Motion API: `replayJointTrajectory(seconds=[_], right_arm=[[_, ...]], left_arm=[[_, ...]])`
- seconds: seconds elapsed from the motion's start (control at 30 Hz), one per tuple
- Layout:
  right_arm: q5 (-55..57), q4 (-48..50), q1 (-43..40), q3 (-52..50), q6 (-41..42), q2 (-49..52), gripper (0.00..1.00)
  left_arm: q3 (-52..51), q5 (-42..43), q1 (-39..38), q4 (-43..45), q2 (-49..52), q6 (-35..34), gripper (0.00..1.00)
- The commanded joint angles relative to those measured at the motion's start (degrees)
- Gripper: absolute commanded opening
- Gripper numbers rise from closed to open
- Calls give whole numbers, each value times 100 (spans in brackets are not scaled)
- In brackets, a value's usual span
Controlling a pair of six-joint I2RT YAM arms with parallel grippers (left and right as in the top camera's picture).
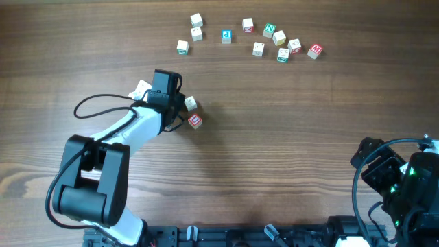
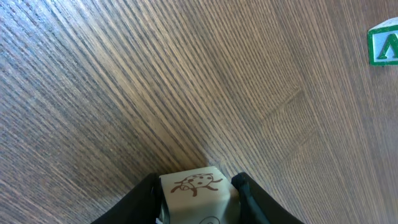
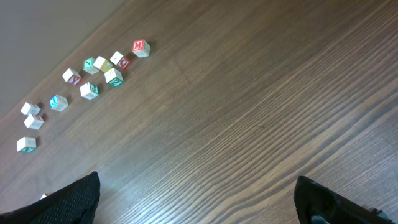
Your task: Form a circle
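Wooden table. Left arm reaches to mid-table. The left gripper is part open around a pale cube (brown beetle-like drawing on its face). The right gripper sits at the near right, jaws spread wide, grasping nothing. Scattered letter cubes lie along the far side. Circle: no ring, only a three-cube cluster close around the left gripper.

The wooden table carries scattered letter cubes and a red-printed cube nearer.
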Motion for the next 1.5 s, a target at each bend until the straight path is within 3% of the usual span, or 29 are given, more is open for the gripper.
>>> replayJointTrajectory(seconds=[0.0,0.27,0.8,0.93,1.0,1.23,1.47], right_arm=[[35,24,11,4,59,-31,100],[35,24,11,4,59,-31,100],[35,24,13,4,59,-31,100],[33,22,11,4,59,-31,100],[35,24,11,4,59,-31,100],[33,24,11,4,57,-31,100],[33,24,11,4,61,-31,100]], left_arm=[[-35,-4,52,13,94,-116,41],[-35,9,52,13,94,-116,46],[-35,11,50,15,94,-116,47],[-35,11,52,13,94,-116,57],[-35,13,52,13,94,-116,73],[-35,52,59,13,42,-114,80],[-35,190,352,-192,-133,-94,79]])
